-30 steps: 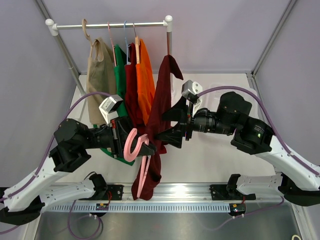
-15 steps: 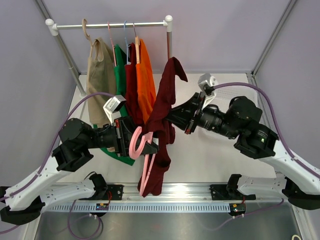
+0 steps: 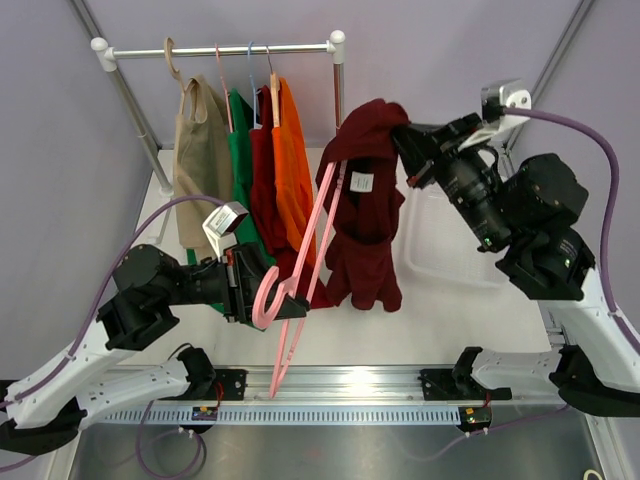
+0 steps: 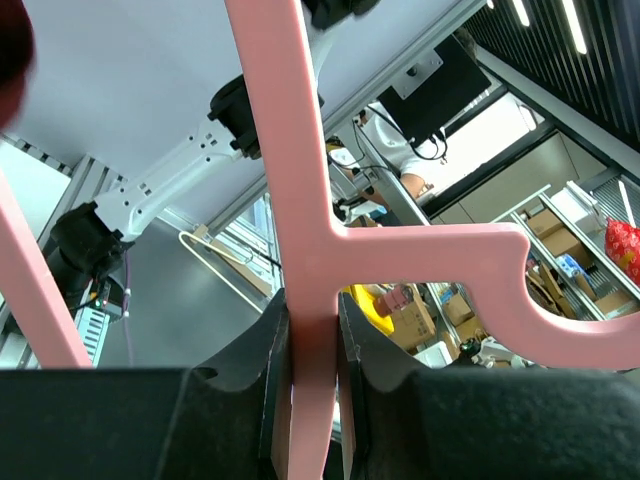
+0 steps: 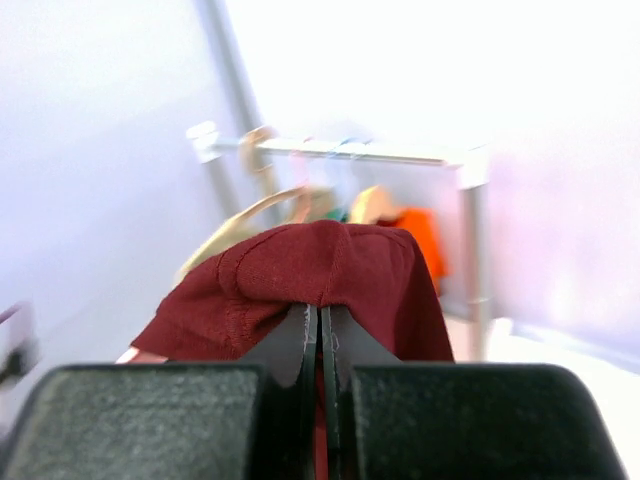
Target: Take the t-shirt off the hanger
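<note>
STEP: pulling clear | my left gripper [image 4: 312, 345] clamps pink hanger [image 3: 305, 245] | right gripper [image 5: 320, 325] pinches maroon t-shirt [image 3: 365, 225], raised beside hanger, seemingly caught on its upper arm | NEXT: I'd draw it farther right.

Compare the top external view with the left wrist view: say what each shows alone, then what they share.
Top external only: the clothes rack with its hung garments, and the right gripper pinching the maroon t-shirt and holding it high beside the rack.

Left wrist only: a close look at the fingers pressed flat against both sides of the hanger's neck, just below the hook.

Both: the pink hanger held in the left gripper.
</note>
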Controlling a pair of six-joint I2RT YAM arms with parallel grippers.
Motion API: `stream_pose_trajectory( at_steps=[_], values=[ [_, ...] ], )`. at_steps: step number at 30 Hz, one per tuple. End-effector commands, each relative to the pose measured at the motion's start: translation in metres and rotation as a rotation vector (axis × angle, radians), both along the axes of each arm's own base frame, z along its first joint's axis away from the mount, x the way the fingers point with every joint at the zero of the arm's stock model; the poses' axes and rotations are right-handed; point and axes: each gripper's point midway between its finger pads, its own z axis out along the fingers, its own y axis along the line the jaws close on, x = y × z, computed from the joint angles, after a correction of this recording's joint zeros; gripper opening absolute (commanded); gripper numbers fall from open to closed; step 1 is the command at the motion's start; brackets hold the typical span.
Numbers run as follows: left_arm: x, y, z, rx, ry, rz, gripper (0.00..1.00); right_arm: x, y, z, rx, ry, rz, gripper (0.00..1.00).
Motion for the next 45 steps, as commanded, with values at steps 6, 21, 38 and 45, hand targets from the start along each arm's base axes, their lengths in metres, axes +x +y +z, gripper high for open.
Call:
stream_pose_trajectory(
  at_steps=[6, 21, 38, 45],
  values=[
    [-0.024, 0.022, 0.004, -0.020, -0.094, -0.062, 0.00, 0.096, -0.064, 0.046, -0.037, -0.057, -0.399, 0.00],
    [-0.014, 0.034, 0.014, -0.034, -0.204, 0.063, 0.00, 0.099, -0.167, 0.123, -0.042, -0.226, -0.743, 0.00],
    [0.007, 0.017, 0.013, -0.007, -0.224, 0.127, 0.00, 0.112, -0.201, 0.068, -0.091, -0.122, -0.839, 0.00],
    [0.019, 0.007, 0.013, -0.006, -0.196, 0.160, 0.00, 0.142, -0.209, -0.045, -0.154, 0.056, -0.882, 0.00]
  ],
)
